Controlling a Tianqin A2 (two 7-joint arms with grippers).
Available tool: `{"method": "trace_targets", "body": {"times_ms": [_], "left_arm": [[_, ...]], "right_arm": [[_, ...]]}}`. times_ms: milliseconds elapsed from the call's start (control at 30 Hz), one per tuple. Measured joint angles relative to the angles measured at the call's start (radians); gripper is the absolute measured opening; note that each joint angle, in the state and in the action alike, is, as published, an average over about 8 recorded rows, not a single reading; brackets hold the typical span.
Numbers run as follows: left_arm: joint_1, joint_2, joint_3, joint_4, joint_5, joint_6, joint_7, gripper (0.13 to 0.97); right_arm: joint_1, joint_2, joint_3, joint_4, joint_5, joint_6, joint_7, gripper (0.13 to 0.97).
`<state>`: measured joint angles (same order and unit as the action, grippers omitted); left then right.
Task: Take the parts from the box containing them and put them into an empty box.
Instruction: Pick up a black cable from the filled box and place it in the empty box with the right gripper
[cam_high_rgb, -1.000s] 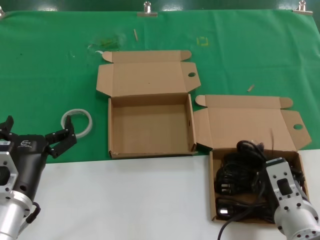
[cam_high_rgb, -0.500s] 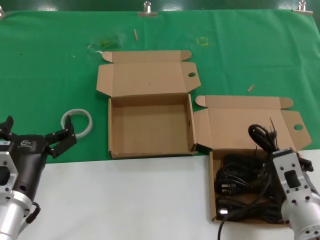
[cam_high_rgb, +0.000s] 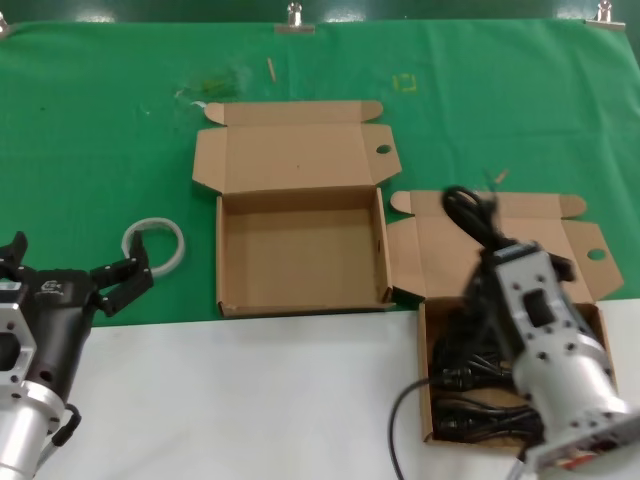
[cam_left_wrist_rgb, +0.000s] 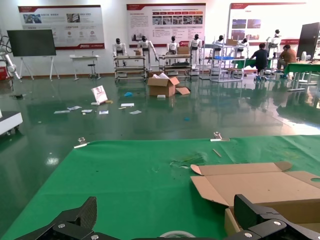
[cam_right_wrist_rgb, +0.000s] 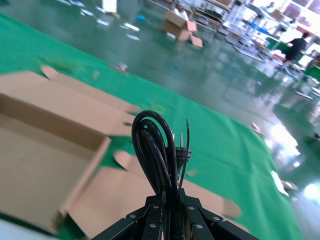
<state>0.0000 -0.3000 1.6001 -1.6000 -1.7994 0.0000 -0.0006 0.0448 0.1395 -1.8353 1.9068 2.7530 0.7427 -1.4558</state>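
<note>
My right gripper is shut on a coiled black power cord and holds it above the right box, which still holds several black cords. In the right wrist view the cord's loop stands up from the closed gripper. The empty box lies open at centre, to the left of the held cord. My left gripper is open and empty at the left edge; its fingertips show in the left wrist view.
A white ring of tape lies on the green cloth just beyond my left gripper. Both boxes have lids folded back away from me. White table surface runs along the near side.
My right gripper has risen out of the right box with a cord and moved left and farther from me, toward the empty box. The left arm has not moved.
</note>
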Motion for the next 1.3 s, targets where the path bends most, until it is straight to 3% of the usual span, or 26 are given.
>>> {"method": "trace_targets", "body": {"times_ms": [300,800,1300], "left_arm": [[0.000,0.000,0.000,0.000,0.000,0.000,0.000,0.965],[0.000,0.000,0.000,0.000,0.000,0.000,0.000,0.965],[0.000,0.000,0.000,0.000,0.000,0.000,0.000,0.965]], "right_arm": [[0.126,0.003,-0.137,-0.120,0.000,-0.063,0.071,0.175],[0.423,0.007,-0.483,-0.446,0.000,-0.234,0.300,0.175],[0.448,0.011,-0.497,-0.549,0.000,-0.273,0.338,0.175]]}}
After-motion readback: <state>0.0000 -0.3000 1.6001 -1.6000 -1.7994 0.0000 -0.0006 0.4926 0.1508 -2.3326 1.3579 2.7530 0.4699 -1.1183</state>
